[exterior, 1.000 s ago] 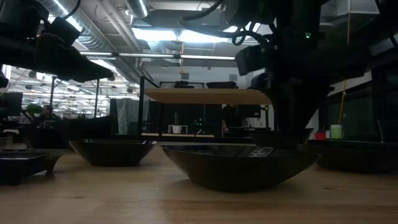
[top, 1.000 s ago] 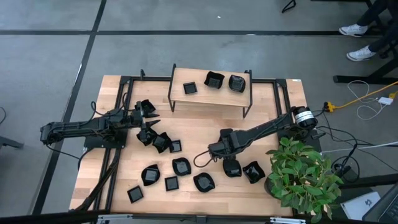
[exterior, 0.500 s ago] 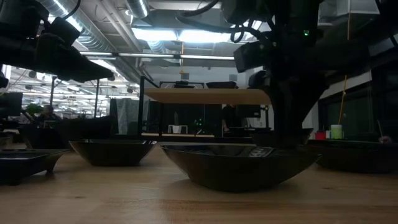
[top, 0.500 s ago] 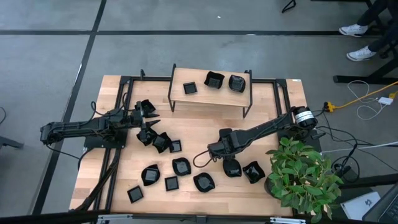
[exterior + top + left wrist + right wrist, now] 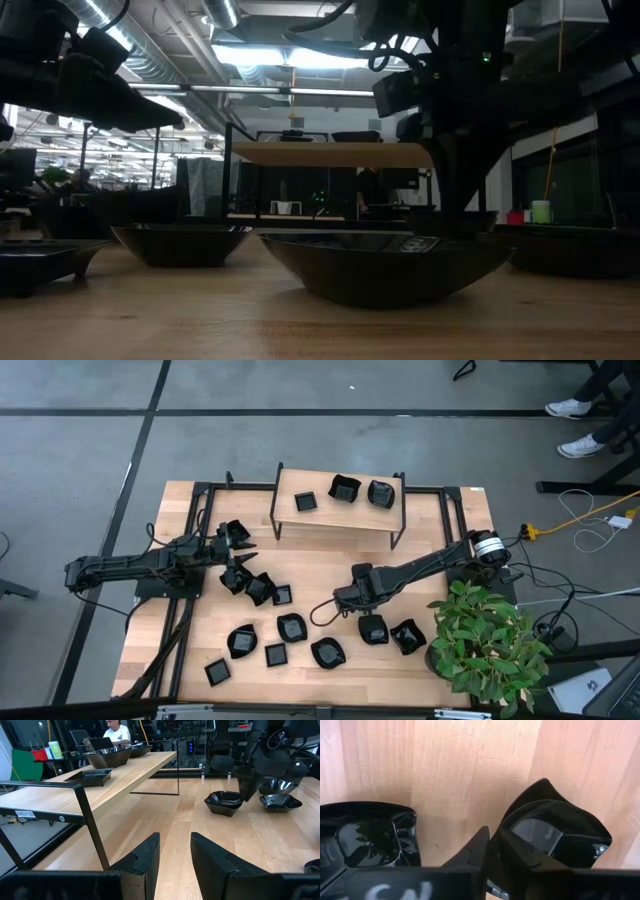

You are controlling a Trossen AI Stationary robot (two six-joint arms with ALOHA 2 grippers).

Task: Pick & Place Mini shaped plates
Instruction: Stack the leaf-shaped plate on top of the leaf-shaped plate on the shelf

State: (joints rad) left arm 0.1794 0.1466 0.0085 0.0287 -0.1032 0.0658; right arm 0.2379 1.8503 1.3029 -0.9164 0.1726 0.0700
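Observation:
Several glossy black mini shaped plates lie on the wooden table (image 5: 200, 650); three more sit on a low shelf (image 5: 340, 510) at the back. My right gripper (image 5: 366, 616) points down at one plate (image 5: 374, 629) right of the middle and is shut on its rim; the plate rests on the table. Beside it lies another plate (image 5: 408, 637). My left gripper (image 5: 175, 851) waits open and level at the table's left, near a cluster of plates (image 5: 258, 588). My right gripper pinches the rim (image 5: 496, 836) of the mini plate (image 5: 552, 832) between its two fingers, one finger (image 5: 517, 852) inside the hollow and one (image 5: 474, 851) outside. The fingers come from above, pointing steeply down. The plate's bottom sits on the table.
A potted plant (image 5: 490, 640) stands at the near right corner. The shelf's black frame (image 5: 400, 525) rises behind the right arm. More plates (image 5: 328, 652) (image 5: 291, 627) lie just left of the held one, and one (image 5: 367, 837) shows close beside the fingers. A loose cable (image 5: 322, 615) curls nearby.
My right gripper has stayed over the plate and shut its fingers onto the plate's rim. The plate has not left the table.

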